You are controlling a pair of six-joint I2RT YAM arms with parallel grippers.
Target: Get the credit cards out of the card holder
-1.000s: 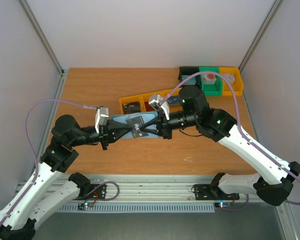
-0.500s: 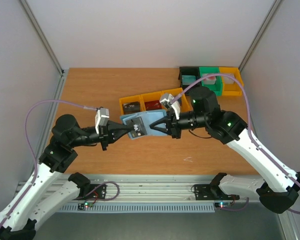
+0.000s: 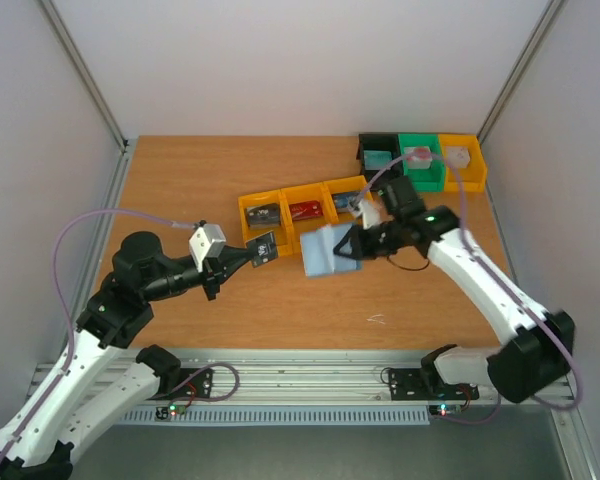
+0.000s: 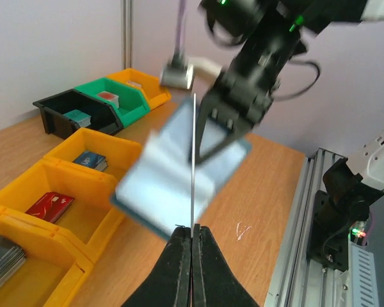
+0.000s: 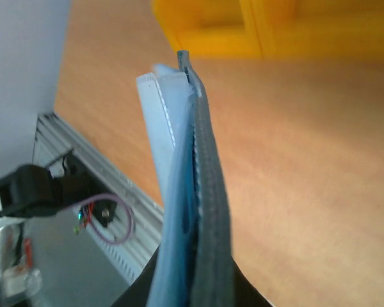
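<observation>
Card holder (image 3: 321,252) is hanging clear of the desk (image 3: 180,180), just near of the yellow bin row (image 3: 283,213), right of centre. It is appearing blurred in the left wrist view (image 4: 169,182) and edge-on, with its flaps slightly apart, in the right wrist view (image 5: 179,160).

Right gripper (image 3: 348,247) is pinching the card holder's right edge, jaws narrow on it.

Dark credit card (image 3: 264,247) is sitting left of the card holder and apart from it, just near of the leftmost yellow bin. Left gripper (image 3: 248,253) is clamping it, jaws nearly together on the thin card (image 4: 193,166).

In the yellow row, dark grey cards (image 4: 0,256) are lying in the left bin, a red card (image 3: 302,210) in the middle, and a blue card (image 4: 89,160) in the right.

Black bin (image 3: 378,152), green bin (image 3: 420,172) and another yellow bin (image 3: 462,172) are standing at the far right.
</observation>
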